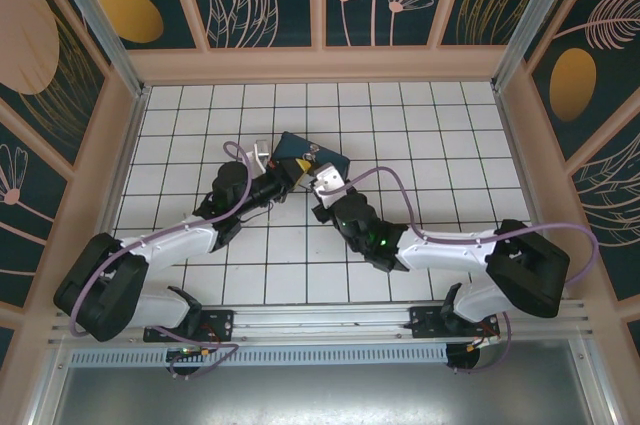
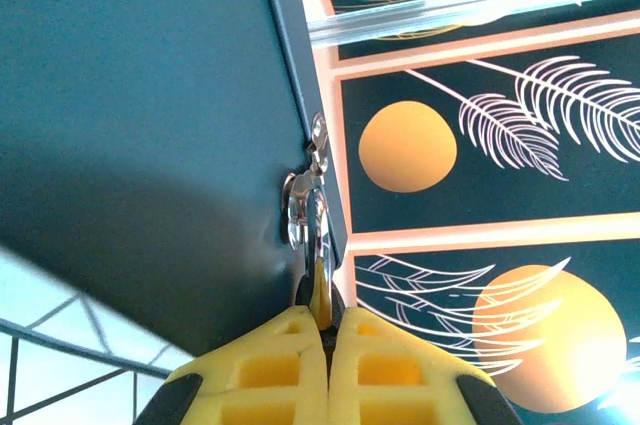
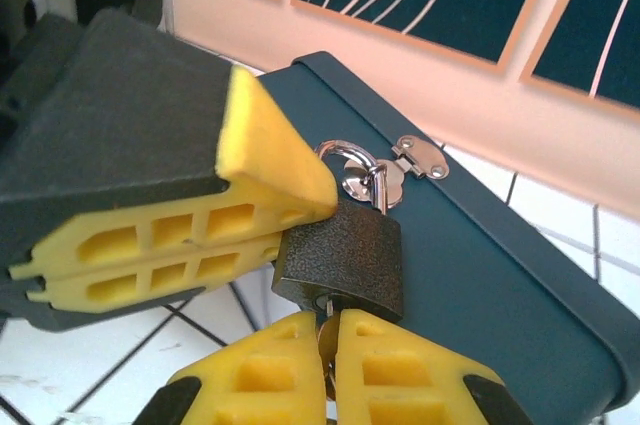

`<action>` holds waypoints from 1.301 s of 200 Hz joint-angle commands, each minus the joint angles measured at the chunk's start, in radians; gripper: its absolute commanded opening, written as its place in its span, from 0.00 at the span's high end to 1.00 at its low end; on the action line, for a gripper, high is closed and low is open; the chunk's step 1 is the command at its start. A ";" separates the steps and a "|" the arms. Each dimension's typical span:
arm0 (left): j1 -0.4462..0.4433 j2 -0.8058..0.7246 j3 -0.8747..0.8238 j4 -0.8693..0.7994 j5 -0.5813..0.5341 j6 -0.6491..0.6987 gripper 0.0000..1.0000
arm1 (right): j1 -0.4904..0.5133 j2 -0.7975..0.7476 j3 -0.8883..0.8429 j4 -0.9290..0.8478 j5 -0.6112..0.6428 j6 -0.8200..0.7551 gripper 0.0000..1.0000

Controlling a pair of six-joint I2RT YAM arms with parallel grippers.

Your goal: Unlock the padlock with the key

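Nearest, rt wrist view: right hand (image 3: 328, 345), pads pressed together, clamped on key (image 3: 323, 317), w/ blade pushed up into underside of padlock (image 3: 345, 260). Just beyond, at left: left hand (image 3: 290, 227), pads together too, tips against padlock's upper-left corner. From lt wrist view, looks shut against padlock, not clamped on it. Padlock hooked by shackle (image 3: 352, 157) through hasp (image 3: 420, 157) on side of dark tin (image 3: 480, 275), tin lying on tiled tabletop (image 1: 440, 145). Farther back, patterned wall (image 3: 420, 5).

Step in hand, by judgement: key seated in lock, turn not yet made; shackle looks closed. Next move: rotate right wrist about key's own axis while bracing padlock w/ left hand. No sideways push, else thin key prob bends or slips from pads. Then draw lock body down off shackle.

Hidden or unclear: keyhole and most of key covered by right pads, so depth of insertion can't be told; key's ring not made out. Shackle's far leg tucked behind hasp, so locked vs sprung not confirmable. Top view: both hands meeting at near edge of tin, detail there too small to read
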 commanded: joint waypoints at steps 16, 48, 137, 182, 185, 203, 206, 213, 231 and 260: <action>-0.020 -0.006 -0.012 0.167 0.006 -0.027 1.00 | -0.032 -0.097 0.001 -0.063 -0.023 0.436 1.00; -0.025 0.002 -0.012 0.169 -0.003 -0.034 1.00 | -0.076 -0.151 -0.056 -0.048 -0.089 0.616 1.00; -0.037 -0.016 0.037 -0.029 -0.023 0.050 1.00 | -0.163 -0.242 -0.083 -0.109 -0.229 0.515 1.00; -0.027 -0.062 0.175 -0.442 -0.198 0.337 0.80 | -0.244 -0.345 -0.144 -0.199 -0.287 0.755 1.00; -0.026 -0.062 0.195 -0.474 -0.226 0.366 0.78 | -0.250 -0.347 -0.148 -0.207 -0.287 0.781 1.00; -0.025 -0.029 0.312 -0.606 -0.357 0.504 0.66 | -0.275 -0.339 -0.166 -0.217 -0.317 0.875 1.00; -0.025 -0.022 0.328 -0.612 -0.368 0.520 0.64 | -0.276 -0.336 -0.170 -0.219 -0.317 0.888 1.00; -0.025 0.004 0.362 -0.618 -0.377 0.550 0.60 | -0.278 -0.332 -0.173 -0.228 -0.316 0.922 1.00; -0.025 0.090 0.425 -0.610 -0.330 0.612 0.53 | -0.283 -0.326 -0.172 -0.267 -0.302 0.992 1.00; -0.026 0.243 0.522 -0.574 -0.261 0.690 0.47 | -0.310 -0.352 -0.210 -0.308 -0.291 1.153 0.98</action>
